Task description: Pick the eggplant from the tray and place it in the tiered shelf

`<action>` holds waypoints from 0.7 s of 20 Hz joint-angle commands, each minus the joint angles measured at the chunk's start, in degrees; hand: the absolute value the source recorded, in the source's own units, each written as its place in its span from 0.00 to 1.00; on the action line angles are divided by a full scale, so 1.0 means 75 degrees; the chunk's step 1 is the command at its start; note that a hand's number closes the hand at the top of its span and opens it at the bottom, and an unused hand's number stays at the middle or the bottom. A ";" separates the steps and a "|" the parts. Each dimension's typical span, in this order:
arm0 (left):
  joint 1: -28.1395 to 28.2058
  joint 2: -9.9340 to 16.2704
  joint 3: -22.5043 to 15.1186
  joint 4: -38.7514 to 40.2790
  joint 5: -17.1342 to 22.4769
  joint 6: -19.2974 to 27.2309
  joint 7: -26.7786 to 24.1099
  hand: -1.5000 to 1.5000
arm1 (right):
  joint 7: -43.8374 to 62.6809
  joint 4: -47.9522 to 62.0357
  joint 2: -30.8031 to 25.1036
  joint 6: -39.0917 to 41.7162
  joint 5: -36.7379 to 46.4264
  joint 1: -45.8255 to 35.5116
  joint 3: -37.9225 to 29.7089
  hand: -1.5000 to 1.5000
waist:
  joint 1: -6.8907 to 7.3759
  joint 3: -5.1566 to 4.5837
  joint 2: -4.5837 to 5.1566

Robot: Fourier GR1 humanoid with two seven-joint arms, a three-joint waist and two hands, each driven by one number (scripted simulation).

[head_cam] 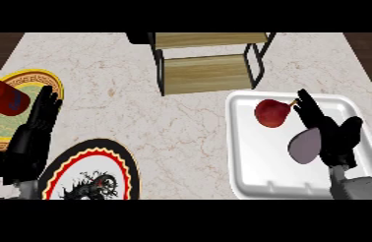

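A purple eggplant [304,145] lies in the white tray [247,137] at the right. My right hand [330,133] is over the tray, right beside the eggplant, fingers straight and pointing up, thumb spread; it is open. The tiered shelf [205,64], with wooden boards in a black frame, stands at the back centre. My left hand [33,130] rests open at the left edge, fingers up.
A red pear-like fruit [272,113] lies in the tray next to the eggplant. A yellow-rimmed plate [44,81] with a red can [12,99] sits at the far left. A black, red and white patterned plate [91,174] lies at the front left.
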 commanded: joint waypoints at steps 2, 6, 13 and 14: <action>-0.0107 0.0058 -0.0140 0.0227 -0.0124 -0.0282 0.0061 0.50 | 0.0028 -0.0559 -0.0187 -0.0564 -0.0548 0.0360 -0.1200 0.00 | -0.0165 0.0062 -0.0183; -0.0175 -0.0043 -0.0609 0.0460 -0.0457 -0.0350 -0.0066 0.50 | -0.0269 -0.0939 -0.0212 -0.1804 -0.1338 0.0296 -0.3154 0.00 | -0.0807 0.0060 -0.0262; -0.0405 -0.0295 -0.0815 0.0616 -0.0349 -0.0435 0.0129 0.50 | -0.0958 0.0230 0.0850 -0.5086 0.0055 0.1618 -0.3720 0.00 | -0.0702 0.0058 -0.0145; -0.0507 -0.0430 -0.1026 0.0634 -0.0481 -0.0387 0.0198 0.50 | -0.1354 0.0068 0.1241 -0.5476 0.0014 0.1533 -0.3919 0.00 | -0.0600 0.0068 -0.0156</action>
